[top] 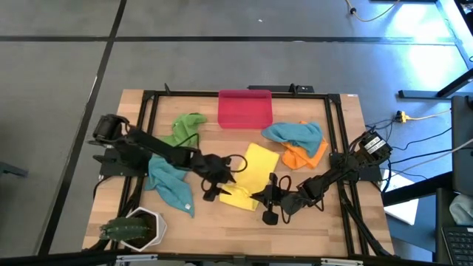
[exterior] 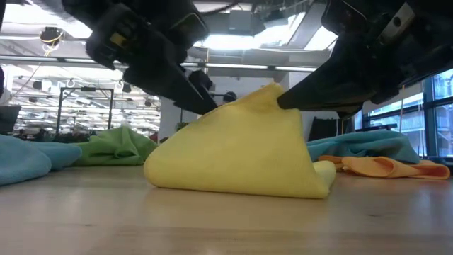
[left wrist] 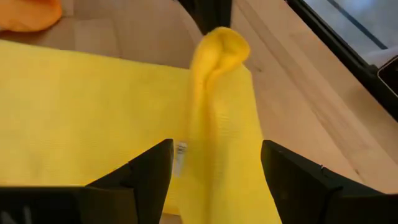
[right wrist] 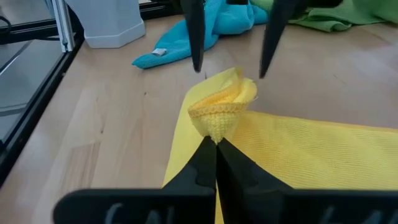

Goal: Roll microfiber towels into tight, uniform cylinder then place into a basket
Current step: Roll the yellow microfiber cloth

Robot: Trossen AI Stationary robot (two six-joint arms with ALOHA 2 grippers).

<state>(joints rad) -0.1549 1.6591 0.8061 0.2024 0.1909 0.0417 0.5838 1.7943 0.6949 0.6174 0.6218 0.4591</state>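
One yellow towel [top: 247,177], mid-tabletop [top: 310,222], half-rolled. Right gripper [right wrist: 216,142]: jaws pressed together, pinching roll end. Left gripper [left wrist: 214,168]: jaws spread astride roll. Advice: keep end pinched, re-grip roll evenly, tighten before moving to basket [top: 244,108].

We see a light wooden table [top: 310,235] bordered by a black metal frame [top: 148,100]. At its front left corner stands a white hexagonal pot [top: 150,224] holding a green plant [top: 122,230]. Beyond the table lies grey floor [top: 66,74] crossed by dark lines, with cables [top: 421,140] trailing at the right.
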